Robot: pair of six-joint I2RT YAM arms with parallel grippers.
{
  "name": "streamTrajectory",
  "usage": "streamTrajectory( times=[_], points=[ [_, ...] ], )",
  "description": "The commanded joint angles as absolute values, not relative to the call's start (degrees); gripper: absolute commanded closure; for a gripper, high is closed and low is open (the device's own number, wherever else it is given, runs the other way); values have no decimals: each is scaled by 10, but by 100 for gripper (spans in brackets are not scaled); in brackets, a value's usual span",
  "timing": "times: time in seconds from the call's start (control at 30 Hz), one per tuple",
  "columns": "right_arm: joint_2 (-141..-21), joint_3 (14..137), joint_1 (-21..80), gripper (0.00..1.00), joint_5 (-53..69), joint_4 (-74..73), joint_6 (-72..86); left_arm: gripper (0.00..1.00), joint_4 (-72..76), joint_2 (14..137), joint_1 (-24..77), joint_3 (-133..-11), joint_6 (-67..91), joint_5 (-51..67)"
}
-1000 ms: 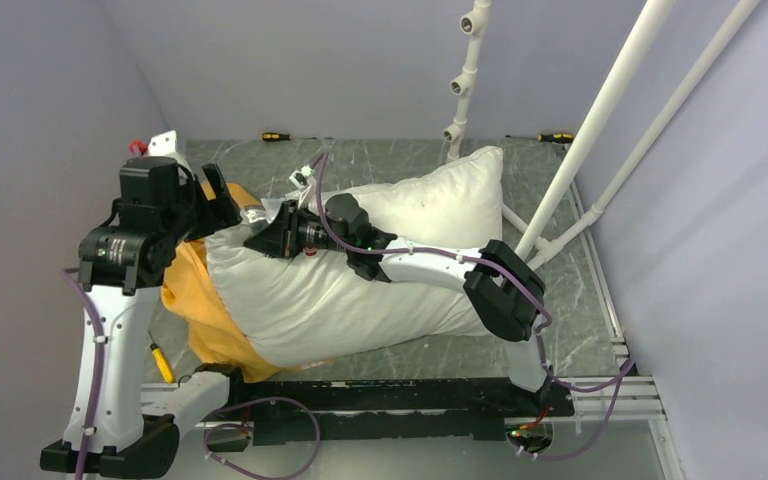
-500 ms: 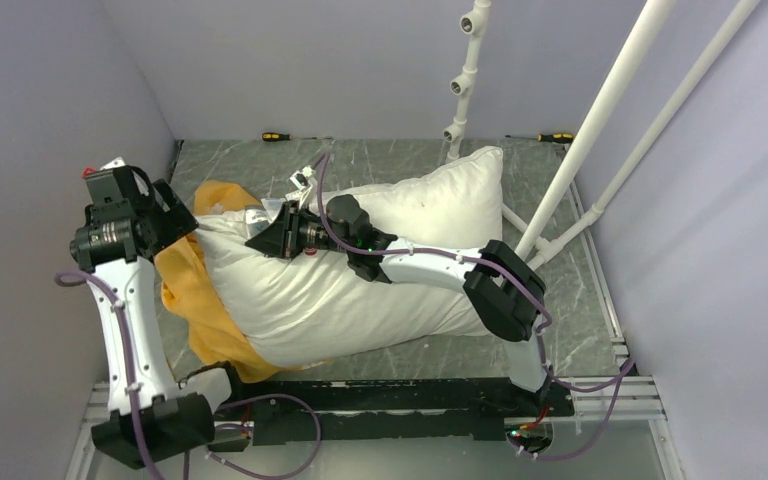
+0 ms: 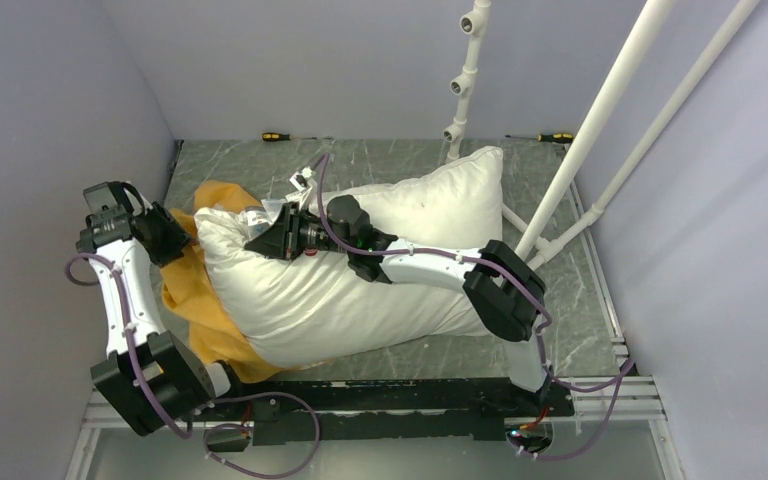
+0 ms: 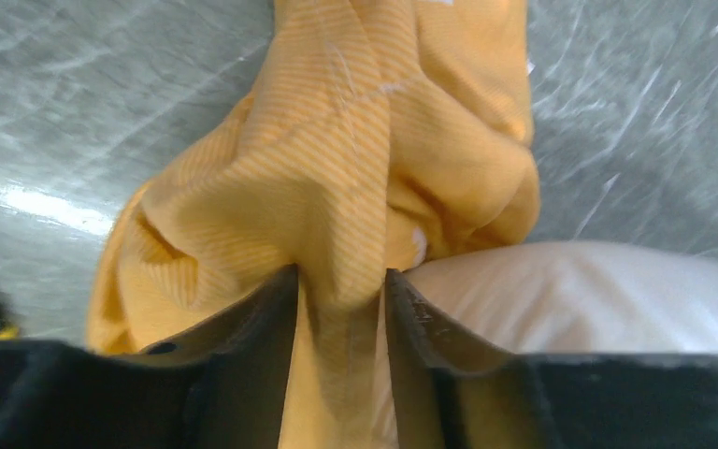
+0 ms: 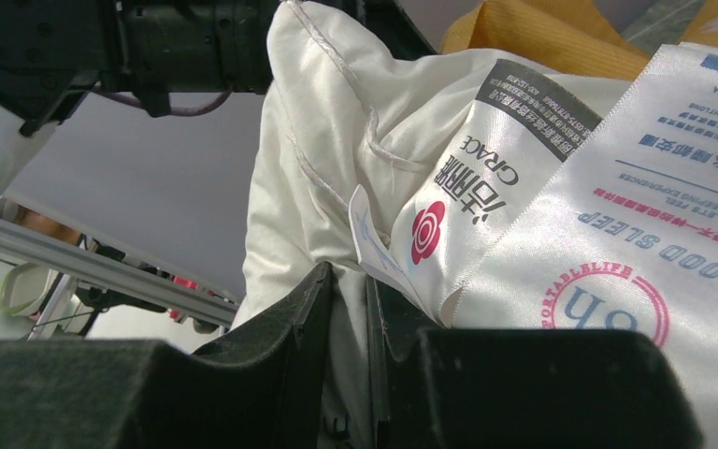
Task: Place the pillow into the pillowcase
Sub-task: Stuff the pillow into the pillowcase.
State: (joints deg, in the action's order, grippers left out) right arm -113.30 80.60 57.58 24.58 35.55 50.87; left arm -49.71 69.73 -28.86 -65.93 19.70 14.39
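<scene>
The white pillow (image 3: 360, 290) lies slantwise across the table, its left end on top of the bunched orange-yellow pillowcase (image 3: 185, 300). My left gripper (image 3: 173, 237) is at that left end. In the left wrist view its jaws (image 4: 341, 281) are shut on a fold of the pillowcase (image 4: 337, 168), with the pillow (image 4: 598, 290) just to the right. My right gripper (image 3: 260, 232) rests on the pillow's upper left edge. In the right wrist view it (image 5: 349, 276) pinches the pillow's seam (image 5: 337, 112) beside the label tags (image 5: 514, 150).
White pipe posts (image 3: 600, 120) rise at the right, and a pipe with fittings (image 3: 465, 80) stands at the back. Two screwdrivers (image 3: 278, 136) (image 3: 557, 137) lie along the far table edge. Grey walls close in on the left and right.
My left arm has swung left and down, and its gripper has come onto the pillowcase and closed on a fold of it. The right arm and the pillow have stayed put.
</scene>
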Motion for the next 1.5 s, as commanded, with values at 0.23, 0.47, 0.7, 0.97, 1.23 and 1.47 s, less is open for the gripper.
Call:
streamTrajectory(
  times=[0.23, 0.47, 0.7, 0.97, 1.23, 1.47],
  points=[
    [-1154, 797, 597, 76, 328, 266, 513, 100, -486, 649, -302, -740, 203, 254],
    [-1135, 800, 597, 76, 342, 263, 505, 100, -451, 608, -287, -849, 263, 432],
    [-1120, 810, 598, 76, 350, 247, 494, 100, -278, 582, -172, -782, 358, 462],
    [-1121, 853, 599, 76, 353, 228, 497, 100, -448, 680, 45, -945, 249, 375],
    [-1147, 902, 567, 76, 330, 200, 516, 100, -534, 648, 110, -1025, 274, 398],
    [-1120, 945, 535, 76, 264, 187, 506, 100, -400, 616, 110, -1040, 419, 506]
  ],
)
